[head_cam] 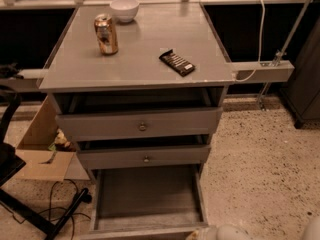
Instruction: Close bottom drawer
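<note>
The bottom drawer (147, 196) is pulled far out of the grey cabinet, and its long flat tray is bare. Its front panel (140, 232) lies along the bottom edge of the camera view, with the knob out of view. My gripper (219, 232) shows only as a pale rounded part at the bottom edge, just right of the drawer's front right corner. Above the open drawer, the middle drawer (145, 157) and the top drawer (140, 125) each stand slightly out.
On the cabinet top (75, 69) stand a can (106, 34), a white bowl (124, 9) and a dark wrapped bar (177, 62). A cardboard box (40, 149) and black legs with cables (45, 214) lie on the left. Speckled floor (260, 174) lies on the right.
</note>
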